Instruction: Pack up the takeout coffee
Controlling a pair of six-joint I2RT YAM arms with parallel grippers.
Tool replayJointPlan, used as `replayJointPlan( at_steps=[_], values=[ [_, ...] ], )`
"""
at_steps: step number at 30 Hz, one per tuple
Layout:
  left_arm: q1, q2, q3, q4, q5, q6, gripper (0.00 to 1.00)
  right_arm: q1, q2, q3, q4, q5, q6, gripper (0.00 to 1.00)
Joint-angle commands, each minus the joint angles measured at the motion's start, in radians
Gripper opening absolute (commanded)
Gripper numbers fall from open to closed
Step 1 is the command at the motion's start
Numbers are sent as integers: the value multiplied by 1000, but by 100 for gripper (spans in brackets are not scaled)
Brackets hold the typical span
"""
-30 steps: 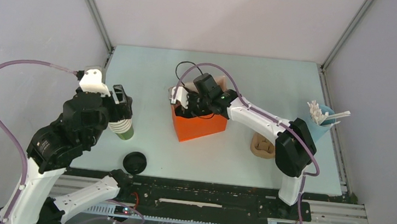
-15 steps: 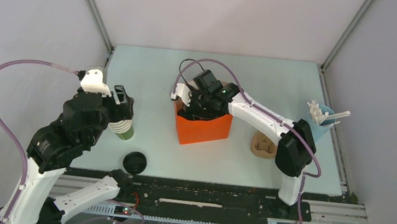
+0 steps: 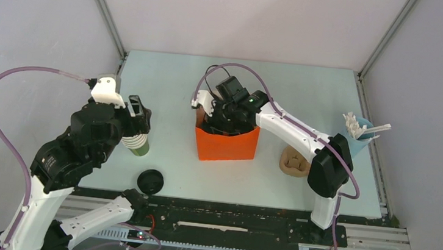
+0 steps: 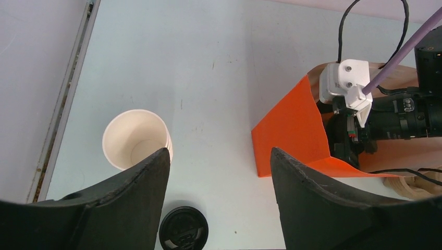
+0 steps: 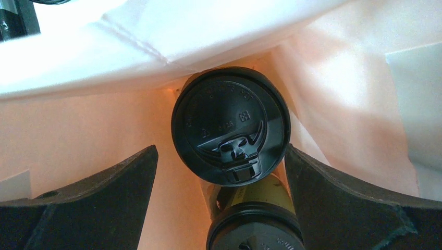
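An orange bag [image 3: 226,145] stands near the middle of the pale bench [image 3: 168,83], and the right hand [image 3: 222,122] reaches down into its open top from above. In the right wrist view that hand [image 5: 220,148] has its two dark fingers [image 5: 104,200] spread wide, one to each side of a lidded cup [image 5: 231,125] that sits inside the bag with its round black lid facing up at the camera. There is a clear gap on the left side of the lid; the other finger is very close to its rim, and whether it touches cannot be told. Nothing is pinched. A second lidded cup [image 5: 258,208] shows at the lower edge, just beside the first, with a strip of its olive-green side and the rim of its black lid in view; how it stands cannot be told. The left hand [image 3: 137,117] hovers at the left side of the bench, next to a stack of cups [image 3: 138,146]. From the left wrist its fingers [image 4: 125,203] are also spread, with bare bench and the loose black lid between them. The stack [image 4: 136,139] stands upright beyond one finger, white inside and without a lid. A loose black lid [image 3: 150,182] lies flat near the front edge. To the right of the bag lies a tan object [image 3: 294,162], and further right a blue cup [image 3: 357,138] holds white sticks.
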Motion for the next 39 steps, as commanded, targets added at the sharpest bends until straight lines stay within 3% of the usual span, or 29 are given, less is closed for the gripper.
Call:
replayJointPlan(
  at_steps=[1, 23, 33, 37, 39],
  values=[
    [6, 8, -18, 36, 12, -10, 75, -7, -71, 50, -12, 14, 44, 100],
    [7, 43, -28, 61, 48, -3, 76, -35, -206, 117, -29, 103, 191, 100],
    [6, 54, -31, 67, 45, 13, 76, -93, -270, 479, -235, 472, 411, 100],
    [7, 42, -38, 79, 53, 25, 76, -122, -414, 422, -228, 657, 511, 100],
    [6, 38, -31, 76, 58, 35, 76, -203, -503, 337, -248, 708, 622, 100]
  ],
)
